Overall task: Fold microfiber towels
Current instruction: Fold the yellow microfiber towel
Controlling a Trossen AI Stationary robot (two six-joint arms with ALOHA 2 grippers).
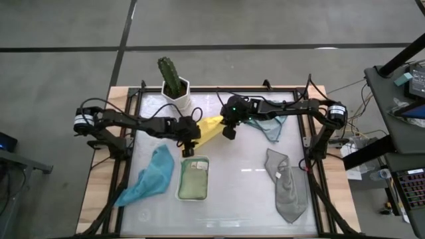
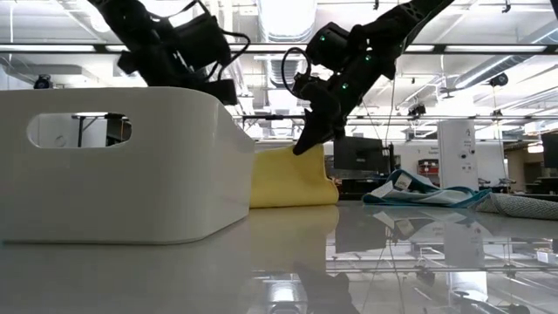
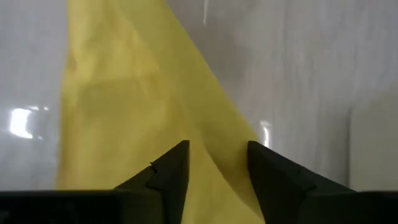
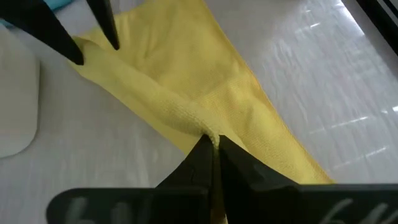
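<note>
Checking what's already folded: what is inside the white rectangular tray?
In the white rectangular tray lies a pale green microfiber towel, folded flat and filling most of it. Whether anything sits beneath that towel cannot be seen; the low view shows only the tray's outer wall.

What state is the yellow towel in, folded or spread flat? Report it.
Neither: the yellow towel hangs bunched and creased, lifted at one edge by the shut right gripper. The left gripper straddles its other end, fingers apart.
</note>
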